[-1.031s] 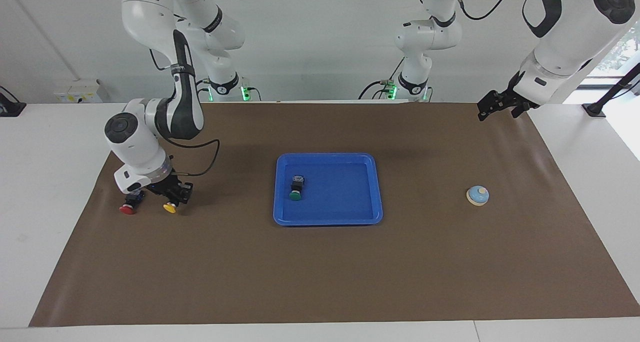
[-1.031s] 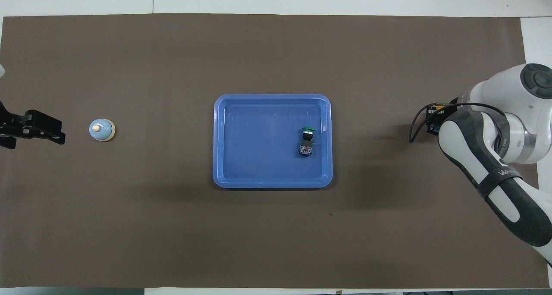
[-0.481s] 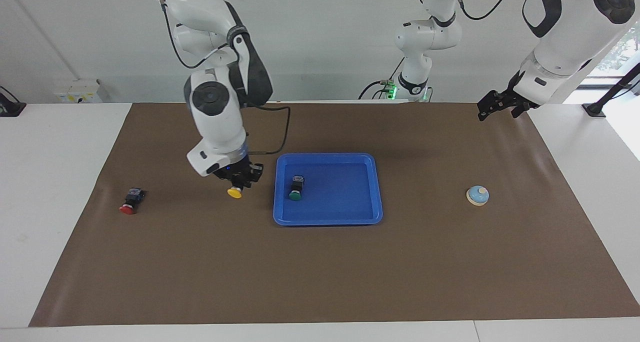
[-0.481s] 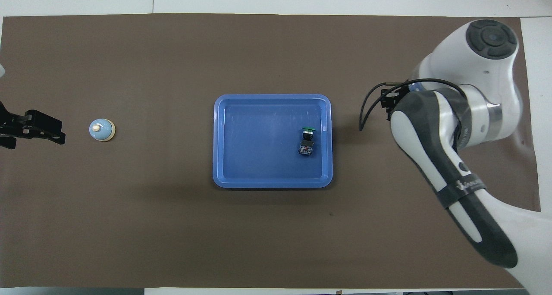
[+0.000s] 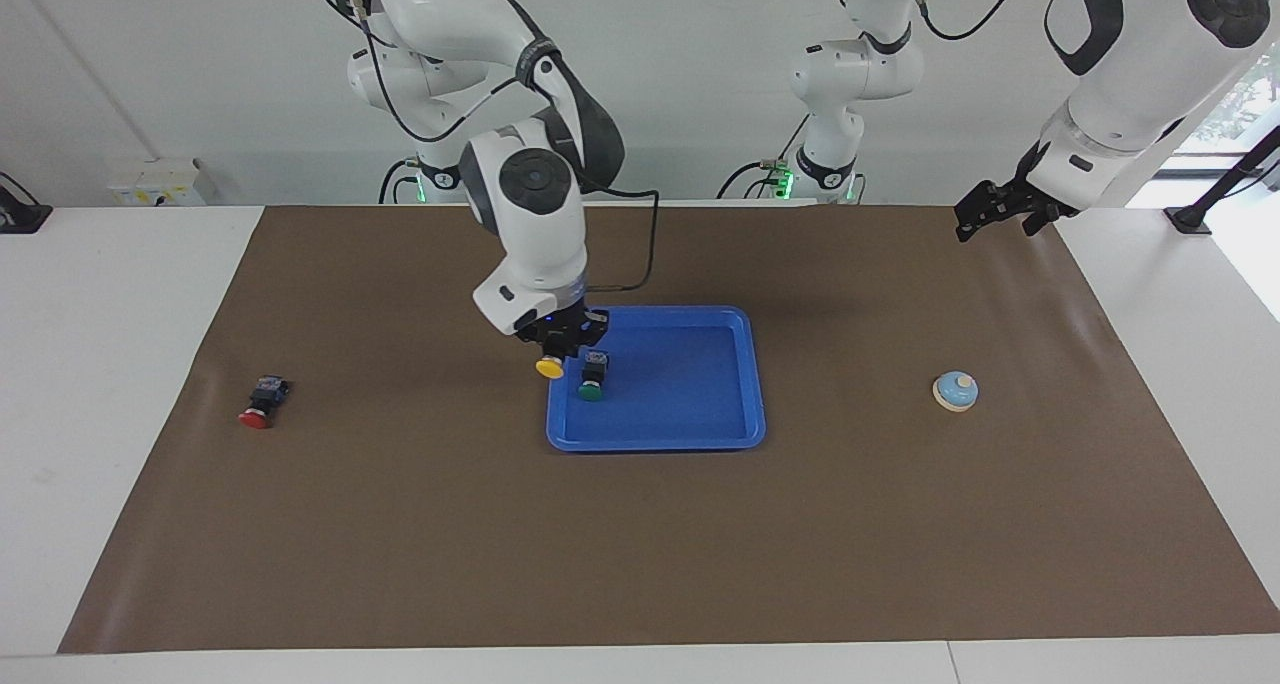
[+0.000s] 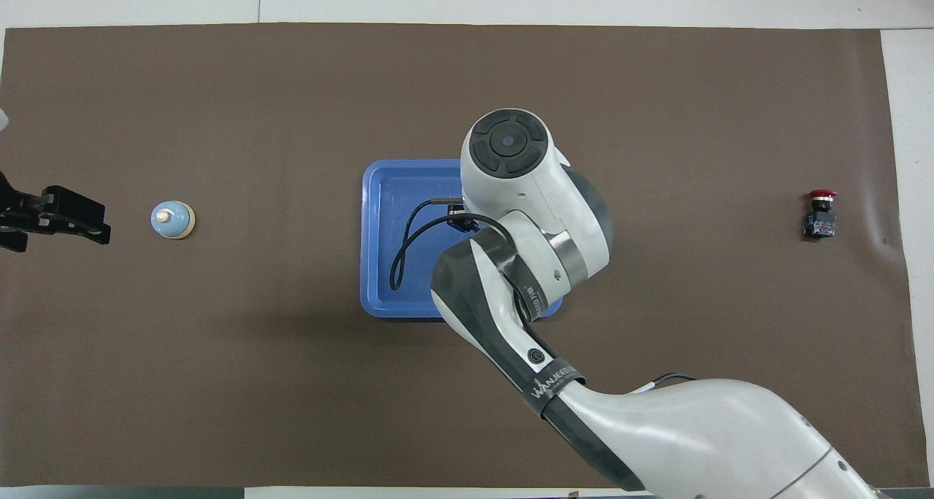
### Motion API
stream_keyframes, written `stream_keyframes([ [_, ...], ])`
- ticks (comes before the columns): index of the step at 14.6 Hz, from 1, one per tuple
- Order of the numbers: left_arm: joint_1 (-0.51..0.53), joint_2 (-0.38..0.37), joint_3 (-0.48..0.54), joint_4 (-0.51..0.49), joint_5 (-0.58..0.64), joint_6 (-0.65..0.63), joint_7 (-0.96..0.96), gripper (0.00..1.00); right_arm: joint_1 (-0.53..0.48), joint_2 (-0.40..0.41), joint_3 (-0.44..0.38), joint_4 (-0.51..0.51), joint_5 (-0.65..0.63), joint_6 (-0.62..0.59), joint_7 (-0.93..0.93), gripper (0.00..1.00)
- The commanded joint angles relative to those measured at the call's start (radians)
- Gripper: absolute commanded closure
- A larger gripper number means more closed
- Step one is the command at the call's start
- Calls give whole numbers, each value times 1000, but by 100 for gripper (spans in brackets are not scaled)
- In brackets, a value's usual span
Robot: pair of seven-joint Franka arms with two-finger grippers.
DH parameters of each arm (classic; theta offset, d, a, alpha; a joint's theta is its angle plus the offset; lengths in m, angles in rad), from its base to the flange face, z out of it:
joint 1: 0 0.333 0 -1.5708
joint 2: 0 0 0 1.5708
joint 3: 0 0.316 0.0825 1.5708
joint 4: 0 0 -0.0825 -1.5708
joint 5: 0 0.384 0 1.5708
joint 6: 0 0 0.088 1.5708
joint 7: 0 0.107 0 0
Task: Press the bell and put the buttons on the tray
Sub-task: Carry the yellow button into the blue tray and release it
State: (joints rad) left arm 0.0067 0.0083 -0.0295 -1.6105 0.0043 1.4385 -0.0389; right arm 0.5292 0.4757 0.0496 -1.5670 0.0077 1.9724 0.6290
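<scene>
1. Since half a second ago my right arm has carried the yellow button [image 5: 548, 367] from over the bare brown mat [image 5: 640, 544] to the tray [image 5: 700, 438]; the red button [image 5: 257, 413], the bell and my left arm have not moved.
2. My right gripper [image 5: 556, 350] is clamped shut on the yellow button's black body, the yellow cap pointing down, hanging over the tray's rim at the right arm's end.
3. From overhead my own right arm hides the gripper and what it holds.
4. The green button [image 5: 592, 384] lies on its side inside the tray, just beside the yellow one I carry.
5. The red button lies on the mat well apart from the tray, toward the right arm's end of the table [image 5: 120, 384].
6. The bell [image 5: 955, 391] stands on the mat toward the left arm's end, well apart from the tray.
7. My left gripper [image 5: 990, 211] waits with its fingers open and nothing in them, raised above the mat's edge at the left arm's end.
</scene>
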Motion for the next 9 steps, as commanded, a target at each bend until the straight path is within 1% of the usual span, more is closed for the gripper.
stream_keyframes([
  [1, 1, -11, 0, 1, -6, -13, -12, 0, 0, 31, -4, -16, 20, 72, -2, 100],
  [5, 1, -11, 0, 1, -6, -13, -12, 0, 29, 6, -2, -120, 21, 183, -9, 100],
  [7, 1, -11, 0, 1, -6, -13, -12, 0, 49, -6, -2, -157, 20, 210, -18, 100],
  [9, 1, -11, 0, 1, -6, -13, -12, 0, 67, -11, -2, -169, 20, 218, -20, 100],
])
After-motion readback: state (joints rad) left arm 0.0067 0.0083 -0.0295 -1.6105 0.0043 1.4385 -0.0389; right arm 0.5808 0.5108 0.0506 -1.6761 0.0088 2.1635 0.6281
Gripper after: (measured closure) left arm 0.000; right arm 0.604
